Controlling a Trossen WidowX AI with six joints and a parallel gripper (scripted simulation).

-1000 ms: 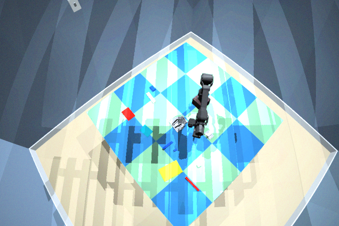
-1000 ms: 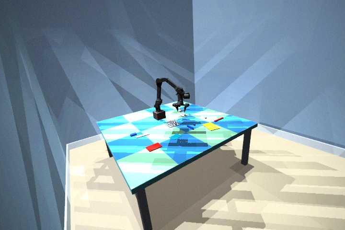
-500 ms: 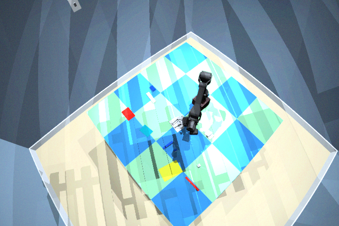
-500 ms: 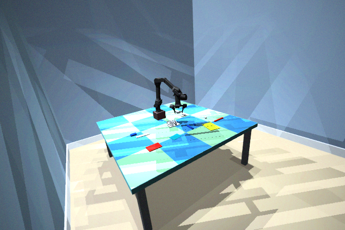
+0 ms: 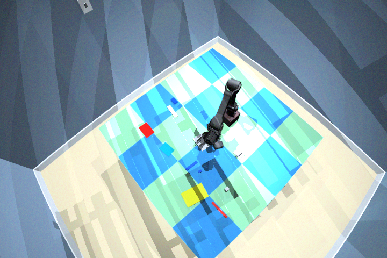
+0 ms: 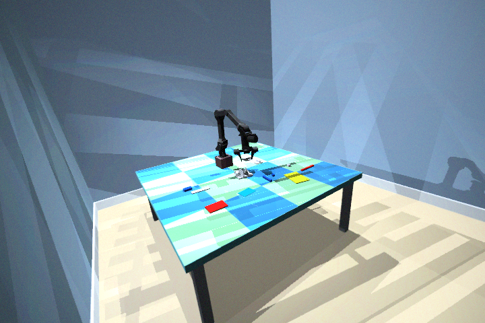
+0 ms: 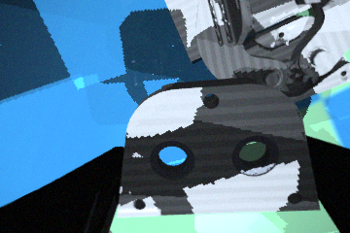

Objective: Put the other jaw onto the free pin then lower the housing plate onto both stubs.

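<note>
My gripper [image 5: 207,145] [image 6: 246,157] [image 7: 209,150] is shut on the housing plate [image 6: 246,158] [image 7: 241,194], a pale plate with a rounded side, two large holes and several small ones. The plate hangs above the table between the fingers, with its broad face towards the wrist camera. The base assembly [image 5: 197,140] [image 6: 243,173] [image 7: 331,80] lies on the table, below and beside the held plate. Grey curved jaw parts show on it in the wrist view. The plate hides part of the assembly. I cannot tell whether the teeth mesh.
A small white piece [image 5: 238,155] [image 6: 257,161] lies near the arm. A blue bar [image 5: 191,165] [image 6: 267,177], yellow plate [image 5: 194,194] [image 6: 296,177], red bar [image 5: 219,209] [image 6: 307,167], cyan plate [image 5: 166,149] [image 6: 246,192], red plate [image 5: 146,129] [image 6: 216,206] and white strip [image 5: 172,111] [image 6: 200,190] lie around.
</note>
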